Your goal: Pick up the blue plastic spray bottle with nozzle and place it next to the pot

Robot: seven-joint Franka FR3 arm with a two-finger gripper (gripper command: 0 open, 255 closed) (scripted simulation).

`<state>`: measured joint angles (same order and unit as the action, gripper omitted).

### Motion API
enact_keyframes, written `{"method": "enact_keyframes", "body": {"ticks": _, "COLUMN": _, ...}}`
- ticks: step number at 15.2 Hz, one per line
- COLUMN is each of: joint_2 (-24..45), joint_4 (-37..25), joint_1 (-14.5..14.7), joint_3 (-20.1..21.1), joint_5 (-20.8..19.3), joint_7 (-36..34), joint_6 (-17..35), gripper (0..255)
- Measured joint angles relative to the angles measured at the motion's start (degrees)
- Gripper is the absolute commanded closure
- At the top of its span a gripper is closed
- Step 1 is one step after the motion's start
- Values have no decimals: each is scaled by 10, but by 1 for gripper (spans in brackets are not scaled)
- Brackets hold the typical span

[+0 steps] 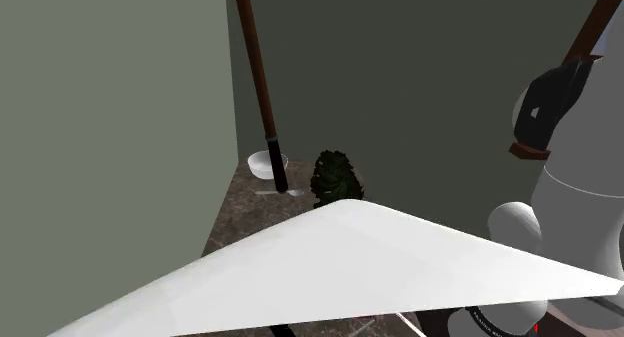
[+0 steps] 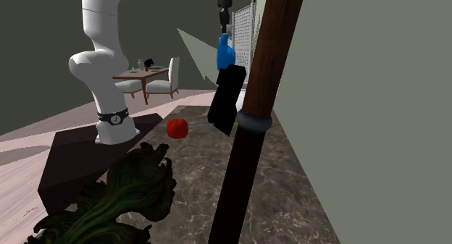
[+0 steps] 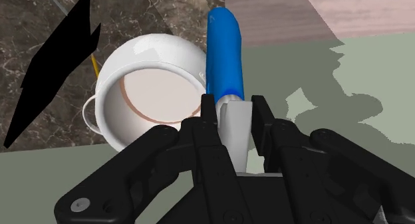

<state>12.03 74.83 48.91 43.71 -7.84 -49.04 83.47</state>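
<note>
Hand: my all-black two-finger gripper [image 3: 234, 111] is squeezed tight on the bottle, with one finger on each side of its white top part.
Bottle: the blue plastic spray bottle with a white nozzle [image 3: 223, 53] is up in the air, held by that nozzle end. Its blue body sticks out past the fingers.
Pot: the round white pot with a small loop handle [image 3: 149, 90] sits on the dark marbled stone counter [image 3: 133, 10]. From the wrist view, the bottle's blue body lies just right of the pot's rim — I cannot tell if they touch.
Black shape: a flat black jagged shape [image 3: 50, 76] is on the far side of the pot from the bottle. I cannot tell what it is.
Red thing: a small round red thing [image 2: 177, 128] rests on the counter near the white robot arm [image 2: 101, 54].
Leaves: a dark green leafy bunch [image 2: 137, 184] is close to the second exterior camera.
Pole: a tall brown pole with a grey band [image 2: 253, 119] stands beside the grey-green wall [image 2: 377, 98].
</note>
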Motion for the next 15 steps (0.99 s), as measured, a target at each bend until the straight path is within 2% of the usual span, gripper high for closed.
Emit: {"method": "enact_keyframes", "body": {"ticks": 15, "joint_2": -40, "joint_4": 160, "joint_1": -28, "joint_3": -5, "joint_5": 28, "joint_7": 15, "joint_6": 130, "gripper": 255}}
